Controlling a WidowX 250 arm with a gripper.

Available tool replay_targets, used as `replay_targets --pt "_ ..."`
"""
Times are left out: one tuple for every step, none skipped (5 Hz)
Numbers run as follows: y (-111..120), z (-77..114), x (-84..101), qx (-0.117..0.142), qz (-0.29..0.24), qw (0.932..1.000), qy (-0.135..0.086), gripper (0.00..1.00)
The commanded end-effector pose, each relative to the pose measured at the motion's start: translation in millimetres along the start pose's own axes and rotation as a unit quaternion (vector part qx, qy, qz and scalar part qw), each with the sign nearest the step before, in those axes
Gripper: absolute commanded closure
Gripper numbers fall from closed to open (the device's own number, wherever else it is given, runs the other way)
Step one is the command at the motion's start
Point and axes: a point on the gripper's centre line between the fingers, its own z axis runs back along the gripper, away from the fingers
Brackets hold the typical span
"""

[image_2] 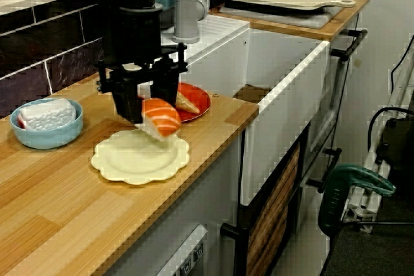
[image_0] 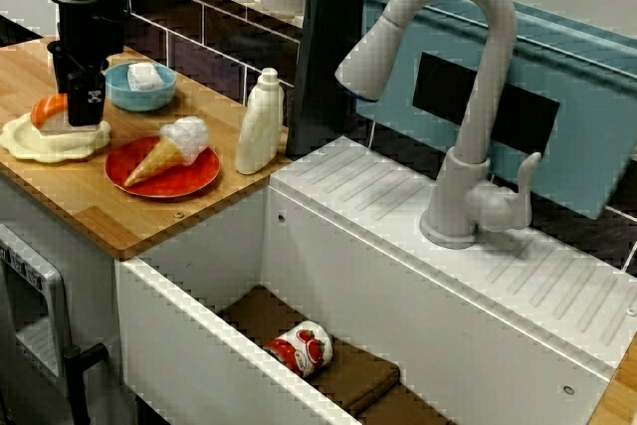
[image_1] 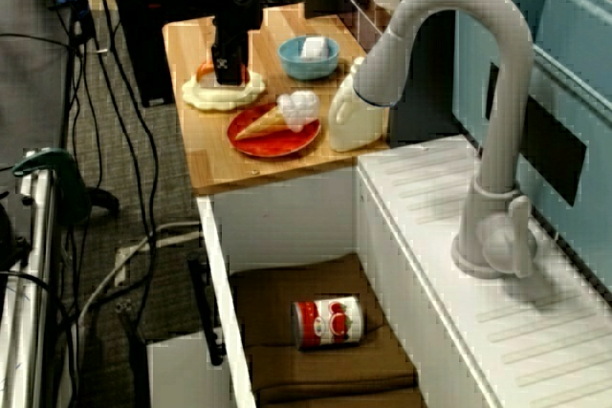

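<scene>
My black gripper (image_2: 151,105) is shut on a piece of salmon sushi (image_2: 162,119), orange on top with white rice below. The sushi hangs tilted just over the back part of a cream scalloped plate (image_2: 132,163); I cannot tell whether it touches the plate. In the view from the sink's front, the gripper (image_0: 86,111) stands over the cream plate (image_0: 35,144), with the sushi (image_0: 48,107) showing at its left. In the view from above, the gripper (image_1: 229,70) covers most of the sushi over the plate (image_1: 206,97).
A red plate (image_0: 184,181) carries an ice cream cone (image_0: 167,149). Behind it stands a blue bowl (image_0: 119,95) with a white block. A white bottle (image_0: 260,124) stands by the sink. A red can (image_0: 302,348) lies in the basin under the grey faucet (image_0: 468,97).
</scene>
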Motion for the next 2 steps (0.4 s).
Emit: replay_targets --pt "-5 23.8 27.3 0.002 0.133 0.9909 -0.020 1.00" --pt "-12 21.8 37.5 0.018 0.133 0.9909 -0.016 1.00"
